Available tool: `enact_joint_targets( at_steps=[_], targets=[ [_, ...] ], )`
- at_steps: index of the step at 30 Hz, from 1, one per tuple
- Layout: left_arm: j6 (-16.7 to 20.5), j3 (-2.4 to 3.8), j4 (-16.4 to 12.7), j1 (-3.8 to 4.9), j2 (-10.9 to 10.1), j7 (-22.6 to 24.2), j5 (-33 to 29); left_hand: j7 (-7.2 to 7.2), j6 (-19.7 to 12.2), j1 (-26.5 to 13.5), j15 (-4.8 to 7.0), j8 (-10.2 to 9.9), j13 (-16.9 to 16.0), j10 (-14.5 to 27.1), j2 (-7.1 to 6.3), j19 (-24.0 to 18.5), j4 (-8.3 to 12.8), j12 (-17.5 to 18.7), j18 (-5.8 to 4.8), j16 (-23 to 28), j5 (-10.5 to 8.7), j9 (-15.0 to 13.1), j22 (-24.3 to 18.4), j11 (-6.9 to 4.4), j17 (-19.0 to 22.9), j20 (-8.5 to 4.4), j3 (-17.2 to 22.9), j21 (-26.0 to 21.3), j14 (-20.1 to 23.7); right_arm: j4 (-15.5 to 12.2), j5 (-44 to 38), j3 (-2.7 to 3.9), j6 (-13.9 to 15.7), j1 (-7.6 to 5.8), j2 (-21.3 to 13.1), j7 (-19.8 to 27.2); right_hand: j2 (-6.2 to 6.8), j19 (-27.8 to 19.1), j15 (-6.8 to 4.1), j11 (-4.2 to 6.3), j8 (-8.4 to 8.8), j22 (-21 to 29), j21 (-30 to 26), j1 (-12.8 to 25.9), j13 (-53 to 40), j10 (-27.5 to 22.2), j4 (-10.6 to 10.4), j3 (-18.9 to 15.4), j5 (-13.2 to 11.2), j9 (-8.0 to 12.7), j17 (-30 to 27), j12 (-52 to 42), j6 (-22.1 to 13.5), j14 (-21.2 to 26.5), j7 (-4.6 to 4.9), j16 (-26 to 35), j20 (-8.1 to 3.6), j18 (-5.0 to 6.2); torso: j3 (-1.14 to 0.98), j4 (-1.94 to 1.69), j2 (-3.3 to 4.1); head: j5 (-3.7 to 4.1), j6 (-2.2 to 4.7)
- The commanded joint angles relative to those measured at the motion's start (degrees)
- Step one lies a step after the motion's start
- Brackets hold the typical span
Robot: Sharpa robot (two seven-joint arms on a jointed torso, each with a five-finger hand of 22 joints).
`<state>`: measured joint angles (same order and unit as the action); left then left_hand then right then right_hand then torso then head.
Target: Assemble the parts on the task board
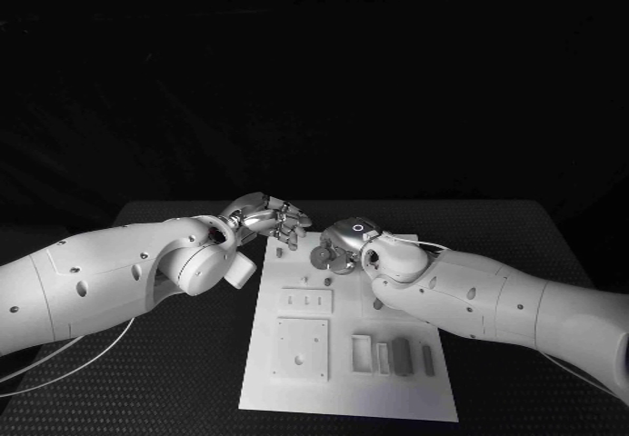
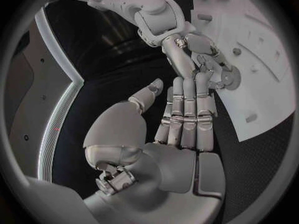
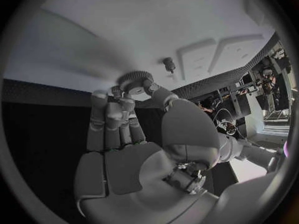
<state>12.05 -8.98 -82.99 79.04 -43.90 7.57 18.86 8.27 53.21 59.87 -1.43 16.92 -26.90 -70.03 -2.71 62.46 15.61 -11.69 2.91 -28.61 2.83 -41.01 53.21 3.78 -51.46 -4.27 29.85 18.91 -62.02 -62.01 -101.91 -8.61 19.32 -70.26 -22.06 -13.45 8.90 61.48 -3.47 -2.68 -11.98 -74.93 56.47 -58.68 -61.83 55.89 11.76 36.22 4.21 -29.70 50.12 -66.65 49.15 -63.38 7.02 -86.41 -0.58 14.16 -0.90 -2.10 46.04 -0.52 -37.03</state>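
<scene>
1. Head view: the white board [image 1: 344, 363] is lying in the middle of the black worktop [image 1: 171, 363], its long side running away from the robot. Nearer the robot it is showing a square plate [image 1: 300, 348] and a row of upright grey blocks [image 1: 394, 356]; small pegs [image 1: 305, 299] are standing further up.
2. Head view: the left hand [image 1: 272, 219] is hovering at the board's far left corner, fingers loosely curled and holding nothing. The right hand [image 1: 341, 246] is reaching over the far end of the board, fingers bent down towards it.
3. Left wrist view: the left hand [image 2: 184, 117] is stretching its fingers straight and side by side, thumb set apart, with nothing in its grasp. Just beyond its fingertips, the right hand [image 2: 209, 64] is pinching a small round toothed wheel [image 2: 229, 77] over the board [image 2: 261, 55].
4. Right wrist view: the right hand [image 3: 134, 129] is gripping the wheel [image 3: 133, 79] between thumb and fingertips. The wheel is looking grey and flat with a ridged rim, and is sitting close above the board [image 3: 143, 30], near a short peg [image 3: 169, 63] standing in it.
</scene>
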Motion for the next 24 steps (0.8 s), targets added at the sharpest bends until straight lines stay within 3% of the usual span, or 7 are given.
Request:
enact_joint_targets(
  at_steps=[1, 7, 10, 18, 20, 24],
  targets=[
    [-0.55, 0.04, -0.15, 0.08, 0.06, 0.32, 0.09, -0.05, -0.38, -0.33, -0.06, -0.21, -0.09, 0.42, -0.09, -0.03, -0.33, 0.20, 1.10, 0.20, -0.03, -0.07, 0.07, 0.15, -0.07, 0.13, -0.03, -0.32, -0.07, 0.33, 1.72, -0.23, -4.04, 0.32, 0.07, 1.52, 0.43, -0.42, 0.10, 0.02, 0.17, -0.87, -0.23, -0.27, 0.07, -0.59, -0.41, 0.10, 0.31, 0.10, 0.00, 0.33, 1.59, 0.46, 2.02, 0.17, 0.13, 0.84, 0.01, -0.03, -0.01, 0.09, -0.01],
    [-0.56, 0.04, -0.15, 0.08, 0.05, 0.24, 0.09, 0.00, -0.49, -0.37, -0.06, -0.29, -0.14, 0.44, -0.12, -0.03, -0.37, 0.24, 1.11, 0.23, -0.03, -0.09, 0.09, 0.16, -0.10, 0.12, -0.03, -0.35, -0.08, 0.33, 3.48, -0.23, -3.18, 0.32, -0.28, 1.78, -0.02, -0.87, 0.41, -0.30, 0.55, -0.95, -0.41, -0.08, 0.08, -1.21, -1.05, 0.00, 0.30, 0.51, 0.04, 0.27, 0.81, 1.05, 2.35, 0.17, 0.41, 0.84, -0.01, 0.00, -0.01, 0.13, -0.06],
    [-0.57, 0.04, -0.18, 0.08, -0.06, 0.24, 0.09, 0.04, -0.57, -0.41, -0.05, -0.35, -0.17, 0.47, -0.13, -0.02, -0.41, 0.28, 1.11, 0.26, -0.03, -0.10, 0.11, 0.17, -0.13, 0.12, -0.04, -0.37, -0.10, 0.15, 3.79, -0.23, -1.37, 0.32, -0.62, 2.01, -0.06, -0.89, 0.45, -0.34, 0.54, -0.97, -0.39, 0.02, 0.07, -1.26, -1.19, -0.09, 0.28, 0.55, 0.05, 0.21, 0.82, 1.10, 2.38, 0.13, 0.45, 0.84, -0.02, 0.05, 0.00, 0.21, -0.08],
    [-0.54, 0.04, -0.14, 0.08, -0.17, 0.27, 0.09, 0.07, -0.64, -0.41, -0.05, -0.41, -0.21, 0.49, -0.13, -0.01, -0.43, 0.31, 1.12, 0.29, -0.03, -0.12, 0.13, 0.18, -0.16, 0.12, -0.03, -0.39, -0.11, -2.39, 5.17, -0.18, 6.19, 0.30, -2.58, 3.54, 0.10, -0.59, 0.39, -0.25, 0.13, -1.07, -0.12, -0.07, 0.03, -1.00, -1.40, -0.24, 0.28, 0.55, 0.13, -0.19, 1.44, 0.85, 2.28, -0.22, 0.39, 0.84, -0.06, 0.05, -0.03, 0.25, 0.09],
    [-0.51, 0.04, -0.09, 0.08, -0.32, 0.32, 0.09, 0.08, -0.65, -0.41, -0.05, -0.42, -0.22, 0.49, -0.13, -0.01, -0.43, 0.32, 1.12, 0.30, -0.03, -0.13, 0.14, 0.18, -0.17, 0.12, -0.02, -0.40, -0.11, -3.24, 6.60, -0.06, 9.27, 0.26, -3.38, 4.74, 0.33, -0.50, 0.35, -0.20, 0.04, -1.07, -0.06, -0.19, 0.05, -0.93, -1.38, -0.25, 0.29, 0.57, 0.12, -0.29, 1.58, 0.76, 2.23, -0.29, 0.35, 0.84, -0.08, 0.08, -0.04, 0.25, 0.22],
    [-0.31, 0.04, 0.07, 0.08, -0.55, 0.48, 0.09, 0.08, -0.66, -0.38, -0.05, -0.43, -0.23, 0.49, -0.14, -0.01, -0.42, 0.33, 1.13, 0.31, -0.03, -0.14, 0.14, 0.18, -0.18, 0.11, -0.01, -0.41, -0.11, -4.83, 10.30, 0.69, 14.15, -0.02, -5.18, 7.73, 1.18, -0.31, 0.30, -0.18, 0.07, -1.05, 0.04, -0.26, 0.14, -0.80, -1.62, -0.26, 0.31, 0.72, 0.07, -0.41, 1.46, 0.62, 2.22, -0.35, 0.26, 0.84, -0.10, 0.23, -0.04, 0.26, 0.54]
  ],
)
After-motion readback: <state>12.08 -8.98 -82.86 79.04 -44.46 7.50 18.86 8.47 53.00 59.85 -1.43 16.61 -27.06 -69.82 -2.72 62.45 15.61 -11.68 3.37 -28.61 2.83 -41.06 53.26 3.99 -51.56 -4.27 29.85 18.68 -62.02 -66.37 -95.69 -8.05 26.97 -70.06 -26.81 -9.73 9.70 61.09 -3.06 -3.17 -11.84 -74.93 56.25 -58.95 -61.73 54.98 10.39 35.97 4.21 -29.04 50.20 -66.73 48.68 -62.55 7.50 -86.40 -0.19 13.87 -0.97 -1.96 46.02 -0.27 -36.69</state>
